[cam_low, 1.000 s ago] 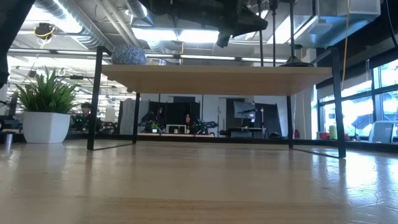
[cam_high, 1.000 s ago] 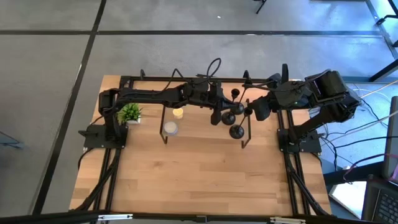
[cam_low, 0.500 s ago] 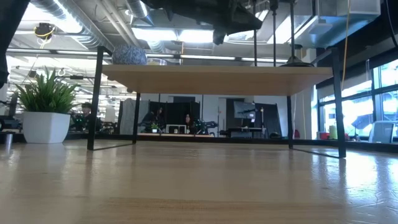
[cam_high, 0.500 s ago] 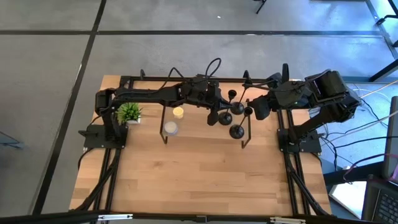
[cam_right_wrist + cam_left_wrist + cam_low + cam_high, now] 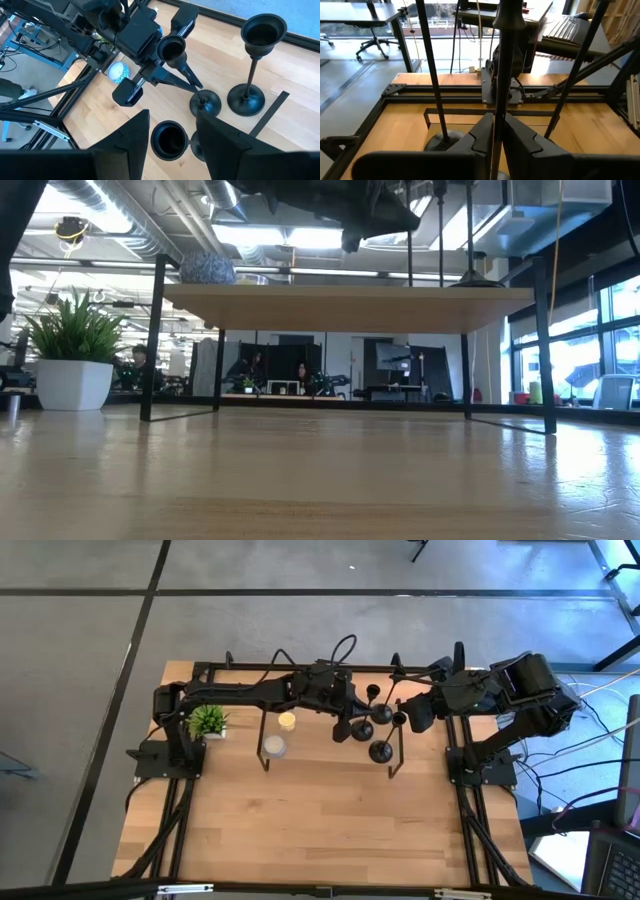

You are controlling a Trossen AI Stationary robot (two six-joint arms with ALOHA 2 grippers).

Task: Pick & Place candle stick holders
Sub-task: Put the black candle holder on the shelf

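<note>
Black metal candlesticks (image 5: 381, 751) are standing on the shelf (image 5: 350, 305), toward the table's (image 5: 330, 820) 12 o'clock edge. The left tool (image 5: 496, 145) is pinching one thin stem (image 5: 502, 85); the right tool (image 5: 170, 137) is waiting nearby, fingers apart, empty. Judged rigid, slippery, top-heavy: grip low on the stem.

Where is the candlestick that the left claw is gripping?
In the high view, the gripped candlestick stands on the shelf, right of centre, beside two other candlesticks and left of the right claw.
</note>
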